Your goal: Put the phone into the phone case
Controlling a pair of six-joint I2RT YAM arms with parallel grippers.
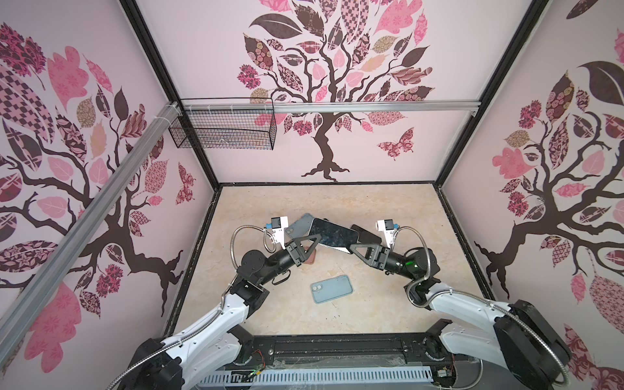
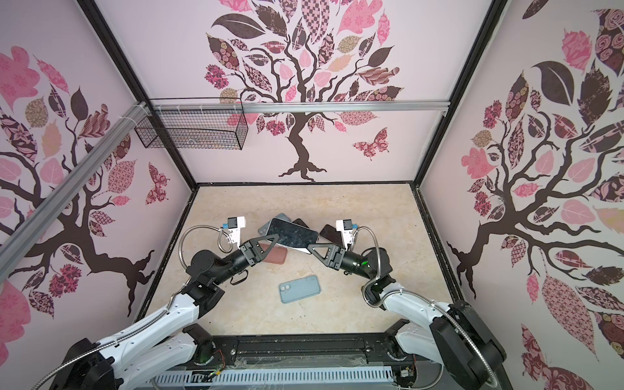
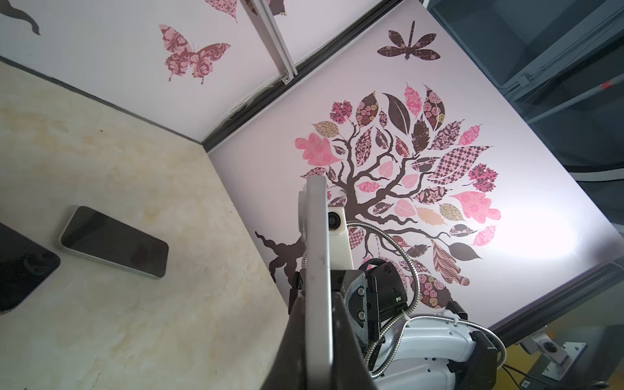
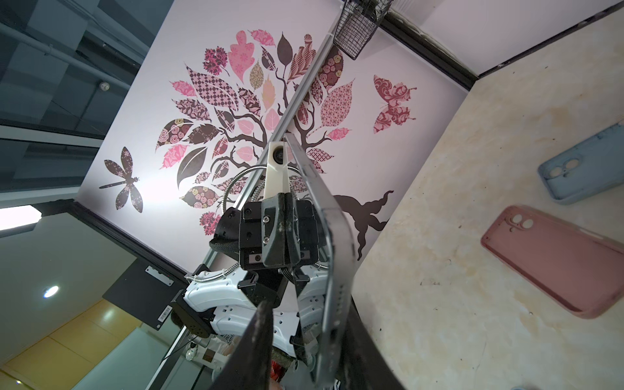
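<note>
In both top views a dark-screened phone (image 1: 332, 234) (image 2: 292, 233) hangs above the table between my two grippers. My left gripper (image 1: 315, 238) (image 3: 317, 304) is shut on its left end, with both fingers pressed flat on the faces. My right gripper (image 1: 353, 245) (image 4: 310, 310) straddles the right end of the phone (image 4: 337, 270). One finger lies against it and the other finger (image 4: 263, 324) stands clear with a gap. A light blue phone case (image 1: 332, 288) lies below, toward the front. A pink case (image 4: 557, 260) lies under my left gripper.
A grey-blue case (image 1: 299, 224) (image 4: 584, 169) lies behind the held phone. Two more dark phones (image 3: 113, 241) (image 3: 23, 266) lie on the table toward the back right. A wire basket (image 1: 223, 130) hangs on the back wall rail, and walls enclose three sides.
</note>
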